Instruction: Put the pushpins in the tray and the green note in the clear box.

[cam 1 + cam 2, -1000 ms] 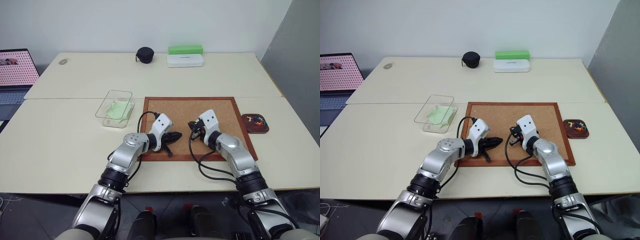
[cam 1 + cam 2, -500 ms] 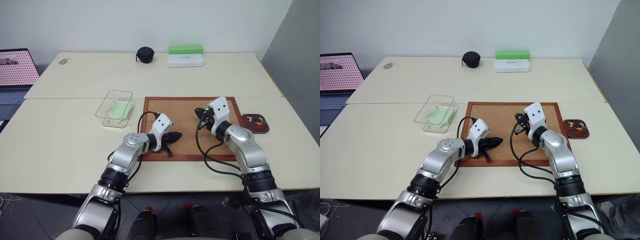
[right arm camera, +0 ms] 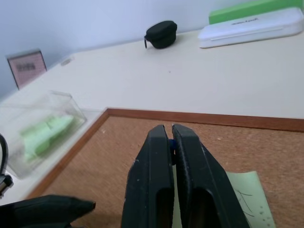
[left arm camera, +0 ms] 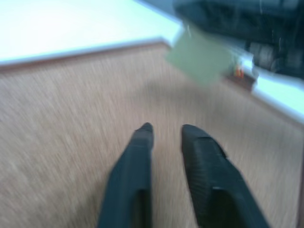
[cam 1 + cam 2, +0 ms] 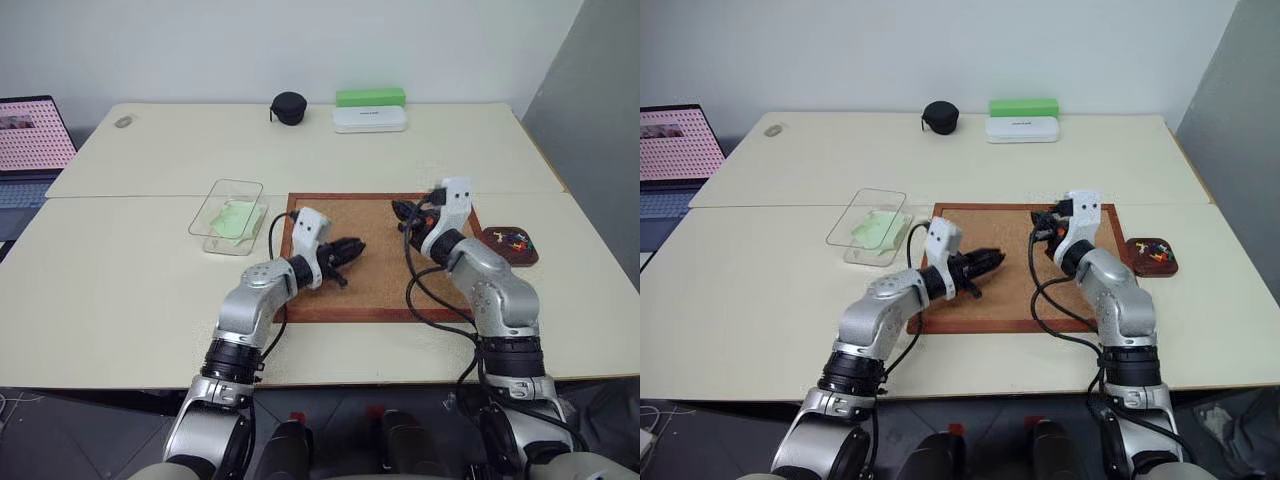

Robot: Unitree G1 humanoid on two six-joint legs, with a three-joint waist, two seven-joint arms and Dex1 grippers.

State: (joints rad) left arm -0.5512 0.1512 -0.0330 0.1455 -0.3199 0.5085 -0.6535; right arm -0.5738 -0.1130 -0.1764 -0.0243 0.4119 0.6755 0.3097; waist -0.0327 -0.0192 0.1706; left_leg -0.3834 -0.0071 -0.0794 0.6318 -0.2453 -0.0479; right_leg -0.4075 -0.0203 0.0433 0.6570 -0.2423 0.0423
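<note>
Green note point(image 3: 244, 199) hangs over the cork board point(image 5: 375, 285) from what looks like a blue pushpin point(image 3: 172, 144) pinched in my closed right hand point(image 3: 169, 129), probably so my left hand point(image 4: 164, 129), slightly parted and empty, can pull it free for the clear box point(image 5: 228, 215).

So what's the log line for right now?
left hand open, empty, over cork board | right hand shut, green note just under it | tray holds pushpins
</note>
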